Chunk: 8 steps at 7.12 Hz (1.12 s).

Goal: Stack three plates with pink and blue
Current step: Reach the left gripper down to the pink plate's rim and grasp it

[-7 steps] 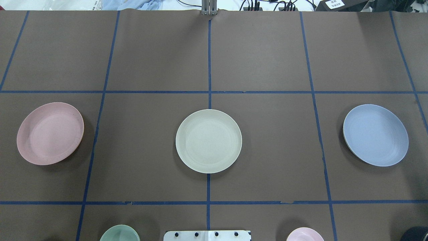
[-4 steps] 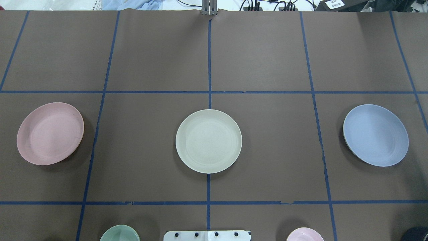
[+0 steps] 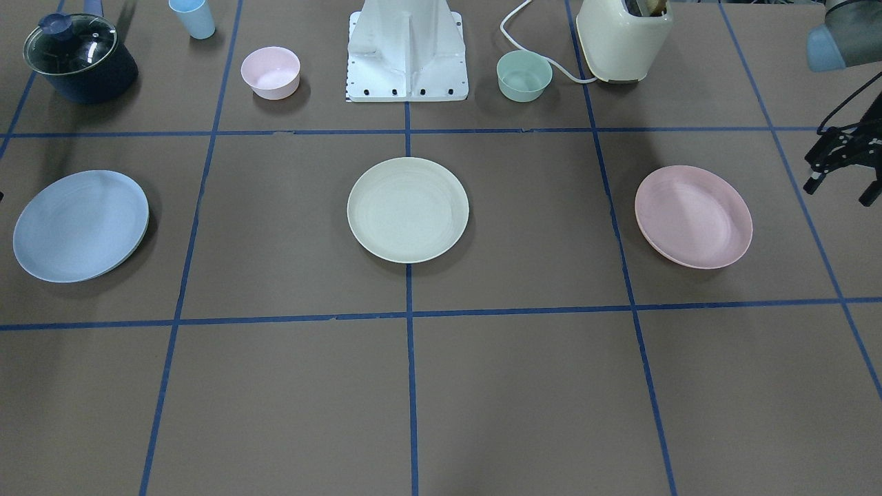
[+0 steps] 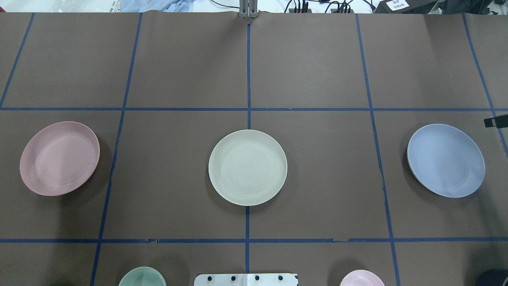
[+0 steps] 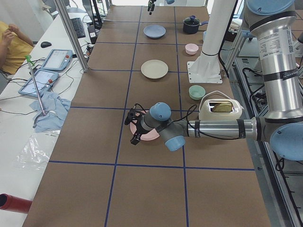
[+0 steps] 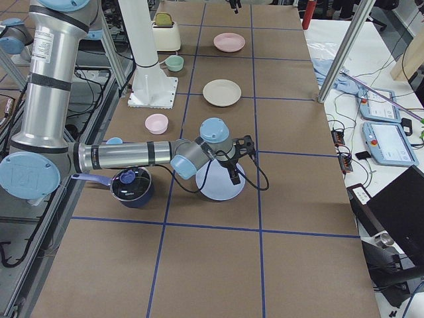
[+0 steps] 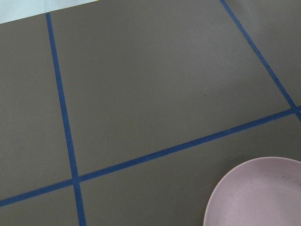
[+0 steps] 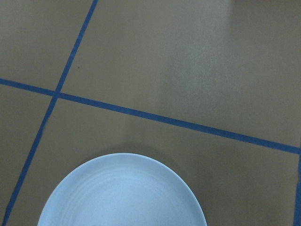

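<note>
Facing the robot, the front view shows the blue plate (image 3: 80, 225), the cream plate (image 3: 408, 209) and the pink plate (image 3: 693, 216) lying flat and well apart in one row on the table (image 3: 524, 386), unstacked, with the left gripper (image 3: 837, 195) just beside the pink plate, fingers spread and empty. The overhead view gives only a dark sliver of the right gripper (image 4: 496, 122) near the blue plate, so its opening cannot be told. In the side views each arm reaches out well above the table by its nearest plate; each wrist view catches part of that plate's rim.
</note>
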Each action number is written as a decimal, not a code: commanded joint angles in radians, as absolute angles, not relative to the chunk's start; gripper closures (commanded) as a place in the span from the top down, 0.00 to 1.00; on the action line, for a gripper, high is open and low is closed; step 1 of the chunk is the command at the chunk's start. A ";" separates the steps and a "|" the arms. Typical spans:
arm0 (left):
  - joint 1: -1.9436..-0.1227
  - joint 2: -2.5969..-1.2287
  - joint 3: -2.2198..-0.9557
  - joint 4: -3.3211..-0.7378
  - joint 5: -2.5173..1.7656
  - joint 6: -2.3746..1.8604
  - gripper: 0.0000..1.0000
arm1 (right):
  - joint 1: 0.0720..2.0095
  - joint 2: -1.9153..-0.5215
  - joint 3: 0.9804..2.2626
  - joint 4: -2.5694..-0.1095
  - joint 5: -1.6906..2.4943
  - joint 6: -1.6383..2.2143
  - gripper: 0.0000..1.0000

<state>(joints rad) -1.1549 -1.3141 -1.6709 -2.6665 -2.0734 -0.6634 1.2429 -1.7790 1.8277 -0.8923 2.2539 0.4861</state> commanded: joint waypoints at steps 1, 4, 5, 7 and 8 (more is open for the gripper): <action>-0.975 -1.302 -1.628 -2.747 -1.915 -0.881 1.00 | 1.241 -1.784 1.827 -0.888 2.253 0.491 1.00; -0.867 -1.304 -1.568 -2.789 -1.849 -0.998 0.82 | 1.241 -1.789 1.825 -0.888 2.252 0.491 1.00; -0.850 -1.310 -1.539 -2.810 -1.847 -1.005 0.77 | 1.241 -1.789 1.825 -0.888 2.252 0.491 1.00; -0.830 -1.313 -1.529 -2.813 -1.827 -1.006 0.63 | 1.241 -1.789 1.827 -0.887 2.252 0.491 1.00; -0.819 -1.315 -1.529 -2.813 -1.827 -1.005 0.41 | 1.241 -1.789 1.827 -0.887 2.252 0.491 1.00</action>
<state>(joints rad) -0.8323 -1.3124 -1.5321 -2.8116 -1.8300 -1.0045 1.2410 -1.7886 1.8267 -0.8869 2.2523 0.4908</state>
